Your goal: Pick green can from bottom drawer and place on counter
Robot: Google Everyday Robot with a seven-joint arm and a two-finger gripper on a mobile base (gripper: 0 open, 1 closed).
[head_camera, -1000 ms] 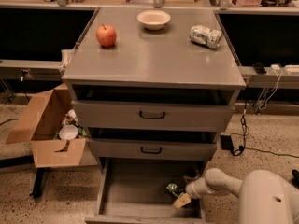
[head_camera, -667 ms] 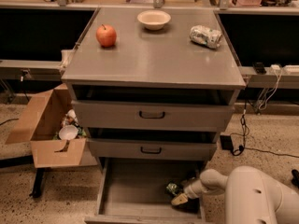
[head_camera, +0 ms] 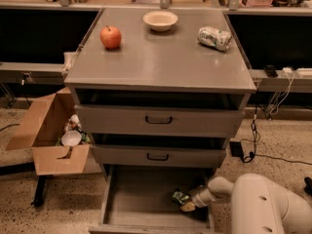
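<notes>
The bottom drawer (head_camera: 141, 199) is pulled open below the cabinet, with a bare grey floor. The green can (head_camera: 180, 197) lies on its side at the drawer's right end. My gripper (head_camera: 187, 204) reaches down into the drawer from the lower right, right against the can, with a pale fingertip (head_camera: 187, 207) just below it. My white arm (head_camera: 263, 206) fills the lower right corner. The counter (head_camera: 158, 57) is the grey cabinet top above.
On the counter stand a red apple (head_camera: 110, 37), a white bowl (head_camera: 160, 20) and a pale crushed can (head_camera: 214, 37). Two shut drawers with black handles (head_camera: 158, 119) sit above the open one. An open cardboard box (head_camera: 51, 135) of trash stands on the floor at the left.
My arm has pushed further down into the drawer, and the gripper has closed in on the green can. The can has stayed in place.
</notes>
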